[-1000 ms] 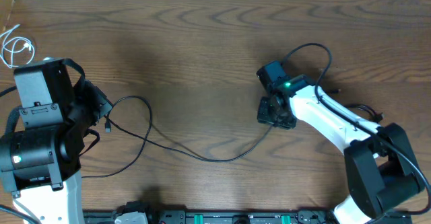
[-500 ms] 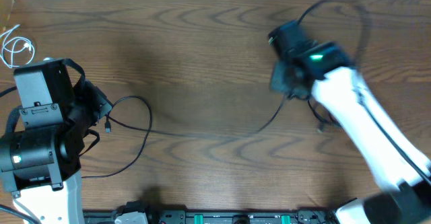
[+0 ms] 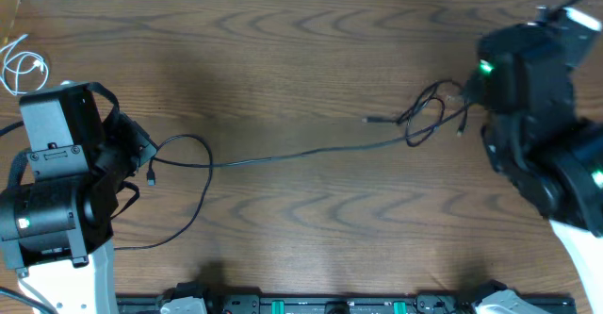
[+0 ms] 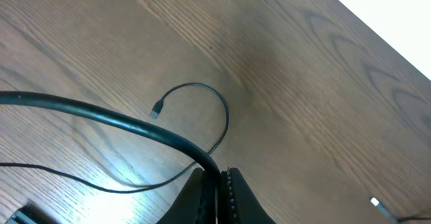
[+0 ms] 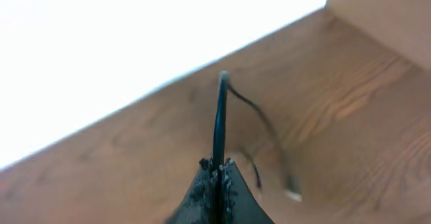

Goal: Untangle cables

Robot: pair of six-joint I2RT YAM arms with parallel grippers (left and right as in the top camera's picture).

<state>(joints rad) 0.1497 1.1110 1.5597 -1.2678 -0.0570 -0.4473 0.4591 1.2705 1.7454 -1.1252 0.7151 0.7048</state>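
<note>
The long black cable (image 3: 301, 152) lies across the middle of the counter (image 3: 283, 59), nearly straight, from the left arm's side to a small knot of loops (image 3: 429, 116) beside the right arm. A second ago it sagged in a slack curve toward me and the right arm was mid-counter. That arm has since swung to the far right and drawn the slack out.

Right hand (image 5: 217, 173): pinched shut on a black cable that rises between its fingers. Left hand (image 4: 217, 180): also shut on a black cable, acting as the anchor.

A second black loop (image 4: 227, 116) with a free plug sits near the left hand. The white cable (image 3: 21, 67) is coiled at the far left edge, well apart.

Assessment: the pull has only straightened the long run. The loops at the right remain crossed and need clearing next.
</note>
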